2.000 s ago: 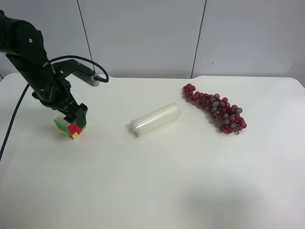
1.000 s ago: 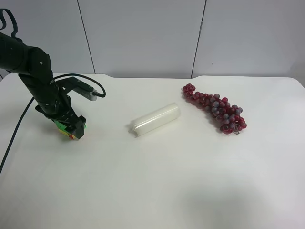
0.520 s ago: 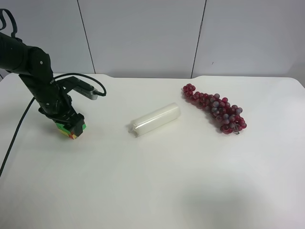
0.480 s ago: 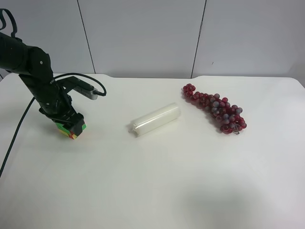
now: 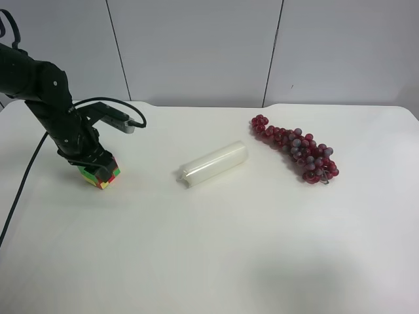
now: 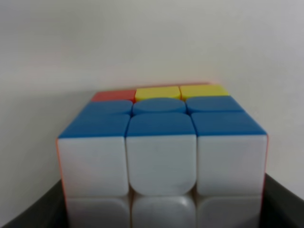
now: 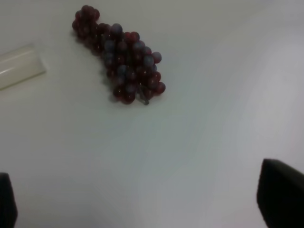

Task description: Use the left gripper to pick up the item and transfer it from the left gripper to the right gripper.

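Note:
The item is a multicoloured puzzle cube [image 5: 101, 176] on the white table at the exterior high view's left. The black arm there is the left arm; its gripper [image 5: 97, 166] is down over the cube with its fingers on both sides. In the left wrist view the cube [image 6: 161, 152] fills the frame, white face toward the camera and blue face on top, with dark fingers [image 6: 282, 202] pressed at both lower corners. My right gripper [image 7: 142, 204] is open and empty, its fingers wide apart above bare table. The right arm is out of the exterior high view.
A white cylindrical roll [image 5: 213, 164] lies mid-table. A bunch of dark red grapes [image 5: 296, 148] lies to the right, also seen in the right wrist view [image 7: 121, 57]. A black cable [image 5: 19, 176] trails from the left arm across the table's left edge.
The left gripper has come down over the cube and closed around it. Since half a second ago, the arm and cube have barely shifted.

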